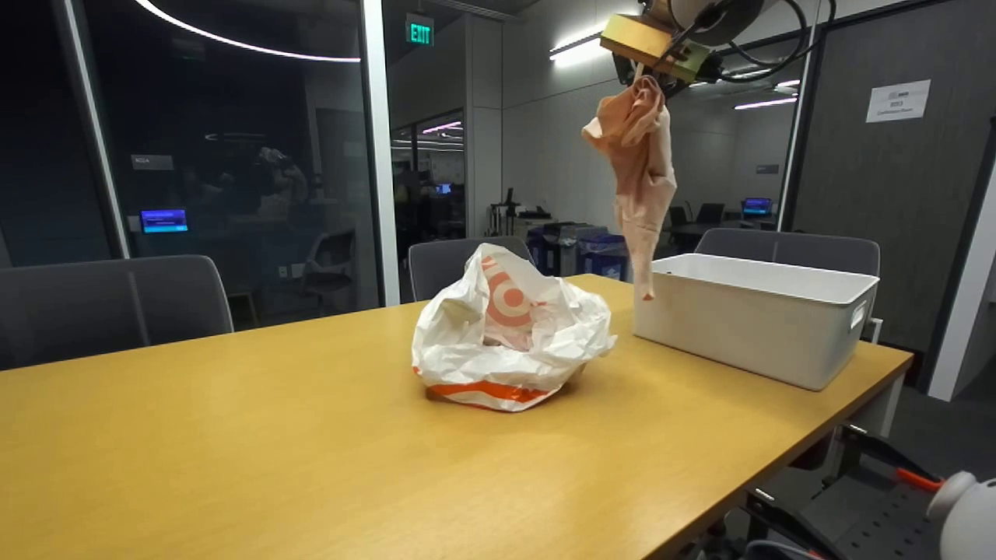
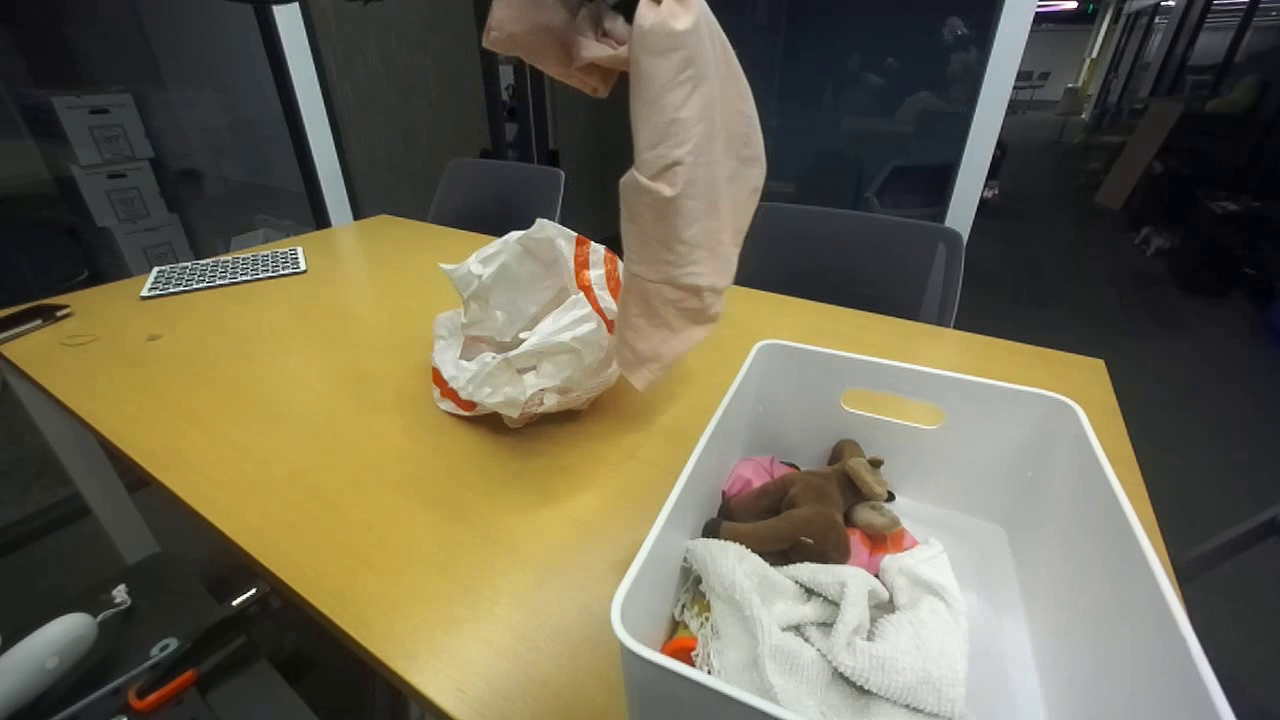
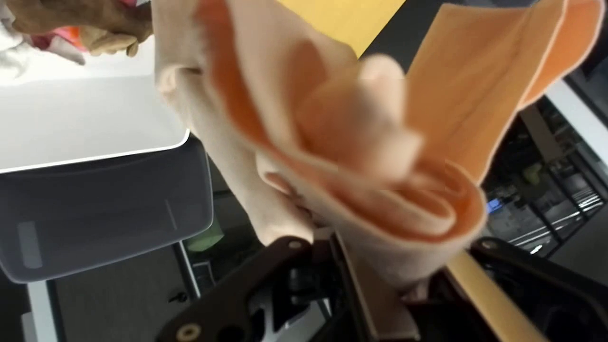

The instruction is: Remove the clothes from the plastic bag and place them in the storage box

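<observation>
In an exterior view the wrist (image 1: 716, 22) is dark grey and rounded. To its left is a gold block (image 1: 636, 40) with flat faces and straight edges; near it, a dark stub (image 1: 708, 67). Black cables (image 1: 804, 31) curve out to the right in loops. In the wrist view the pincer (image 3: 394, 266) has black, angular links (image 3: 259, 278) at left and right. A pale ringed screw (image 3: 189, 331) marks the left one; smaller grey bolts (image 3: 295, 243) sit at the links' far ends. The right finger (image 3: 494, 299) is a smooth tan strip; the left finger (image 3: 375, 304) is brown-grey, with a thin bright edge.
</observation>
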You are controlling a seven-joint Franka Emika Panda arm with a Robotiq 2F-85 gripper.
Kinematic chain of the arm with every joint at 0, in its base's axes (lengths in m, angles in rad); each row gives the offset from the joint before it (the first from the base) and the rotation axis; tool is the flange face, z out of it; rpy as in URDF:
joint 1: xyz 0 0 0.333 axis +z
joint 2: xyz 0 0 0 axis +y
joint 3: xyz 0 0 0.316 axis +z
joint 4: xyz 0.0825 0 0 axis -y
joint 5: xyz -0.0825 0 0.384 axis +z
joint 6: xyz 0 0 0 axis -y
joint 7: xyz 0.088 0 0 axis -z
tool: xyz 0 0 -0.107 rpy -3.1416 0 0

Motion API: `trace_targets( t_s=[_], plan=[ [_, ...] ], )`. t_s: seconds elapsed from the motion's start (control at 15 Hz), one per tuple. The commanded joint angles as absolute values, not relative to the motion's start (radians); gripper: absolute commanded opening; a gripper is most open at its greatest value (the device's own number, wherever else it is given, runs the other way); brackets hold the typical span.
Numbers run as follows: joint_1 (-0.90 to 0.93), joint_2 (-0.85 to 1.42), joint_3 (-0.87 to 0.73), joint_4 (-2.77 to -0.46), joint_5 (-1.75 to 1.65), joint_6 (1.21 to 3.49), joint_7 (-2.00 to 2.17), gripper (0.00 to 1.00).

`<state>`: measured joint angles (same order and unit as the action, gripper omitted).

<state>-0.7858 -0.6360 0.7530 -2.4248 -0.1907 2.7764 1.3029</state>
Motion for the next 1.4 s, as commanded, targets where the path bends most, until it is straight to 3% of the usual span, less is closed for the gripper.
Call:
trace_targets(
  t_s=[0.0, 0.6, 0.93, 1.0, 1.07, 1.33],
  plan=[
    [-0.979, -0.712, 0.867, -2.419, -0.318, 2.801, 1.470, 0.05],
    [-1.571, -0.877, 1.268, -2.348, -0.384, 2.754, 1.655, 0.05],
    [-1.749, -1.000, 1.403, -2.303, -0.309, 2.639, 1.642, 0.05],
    [-1.758, -1.005, 1.414, -2.294, -0.286, 2.611, 1.636, 0.44],
    [-1.757, -0.989, 1.421, -2.290, -0.267, 2.594, 1.613, 0.44],
    [-1.763, -0.982, 1.438, -2.274, -0.208, 2.536, 1.597, 0.74]
  ],
)
